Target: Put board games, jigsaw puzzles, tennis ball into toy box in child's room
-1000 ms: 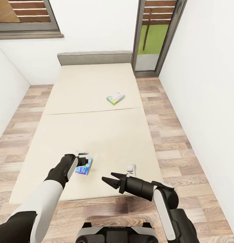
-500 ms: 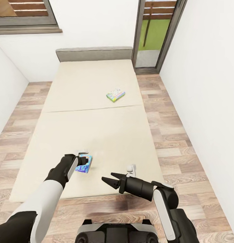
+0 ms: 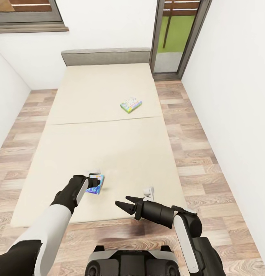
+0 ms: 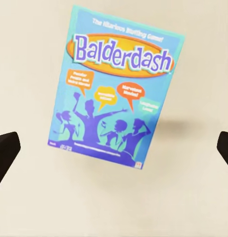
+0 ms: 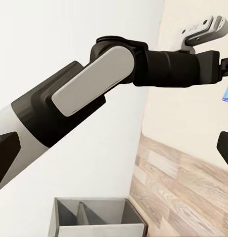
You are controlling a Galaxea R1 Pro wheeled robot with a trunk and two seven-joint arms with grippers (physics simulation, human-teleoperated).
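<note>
My left gripper (image 3: 95, 183) hovers over the Balderdash box (image 4: 116, 94), jaws spread wide with one fingertip (image 4: 6, 150) at either side of the wrist view and nothing between them. The box — a flat blue board game — lies face up on the beige mattress of the bed (image 3: 109, 145), near its foot edge on my left. A second board game (image 3: 131, 105), green and multicoloured, lies well apart, further up the bed towards the grey headboard. My right gripper (image 3: 123, 203) hangs open and empty over the foot edge.

Handling, as I judge it: the box looks like stiff printed card, light, with a smooth, probably slippery face. Lying flat on a soft mattress, it offers only its thin edges — I would close across the shorter width, pads on the two long edges, near mid-length so it does not swing.
</note>
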